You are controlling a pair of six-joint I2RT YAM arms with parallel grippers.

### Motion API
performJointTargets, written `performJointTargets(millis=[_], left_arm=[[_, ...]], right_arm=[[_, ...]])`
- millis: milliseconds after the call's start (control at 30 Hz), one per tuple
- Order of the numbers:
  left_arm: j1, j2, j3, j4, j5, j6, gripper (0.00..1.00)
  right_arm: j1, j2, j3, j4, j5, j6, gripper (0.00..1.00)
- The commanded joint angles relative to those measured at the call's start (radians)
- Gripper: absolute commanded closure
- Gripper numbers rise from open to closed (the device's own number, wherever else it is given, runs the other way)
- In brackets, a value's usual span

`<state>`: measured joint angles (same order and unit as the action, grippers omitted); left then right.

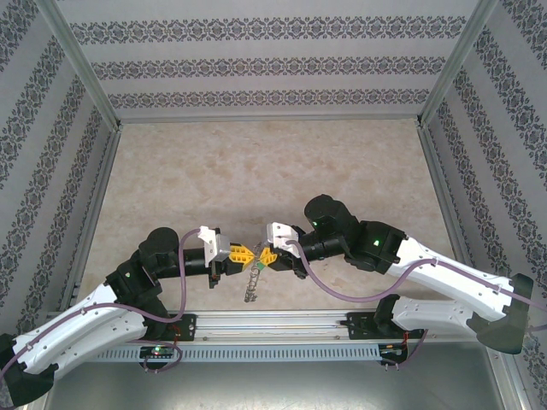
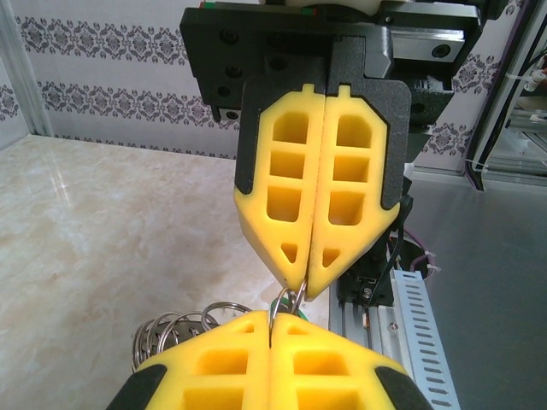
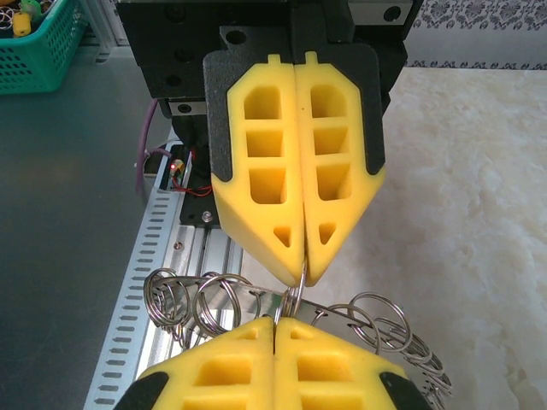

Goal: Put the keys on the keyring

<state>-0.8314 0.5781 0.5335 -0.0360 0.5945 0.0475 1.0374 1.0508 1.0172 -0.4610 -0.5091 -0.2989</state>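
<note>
My two grippers meet tip to tip well above the table, near its front edge. The left gripper and the right gripper both stand shut, their yellow pads pressed together. Thin silvery wire runs from one pair of jaws straight into the other. The keyring, a silvery band fringed with wire loops, hangs below the tips. A sliver of the key's green head peeks out behind the pinched wire; its blade is hidden. I cannot tell whether both jaws pinch the same loop.
An aluminium rail and a slotted cable duct run along the table's near edge well below the grippers. A green basket sits off the table on the grey surface. Patterned walls close in the marble tabletop.
</note>
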Motion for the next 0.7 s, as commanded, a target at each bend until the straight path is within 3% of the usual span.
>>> performJointTargets(millis=[0, 667], left_arm=[[-0.011, 0.000, 0.012, 0.046, -0.028, 0.001, 1.00], [-0.011, -0.007, 0.019, 0.042, -0.027, 0.003, 1.00]], right_arm=[[0.023, -0.022, 0.017, 0.018, -0.033, -0.024, 1.00], [0.047, -0.021, 0.020, 0.020, 0.035, -0.066, 1.00]])
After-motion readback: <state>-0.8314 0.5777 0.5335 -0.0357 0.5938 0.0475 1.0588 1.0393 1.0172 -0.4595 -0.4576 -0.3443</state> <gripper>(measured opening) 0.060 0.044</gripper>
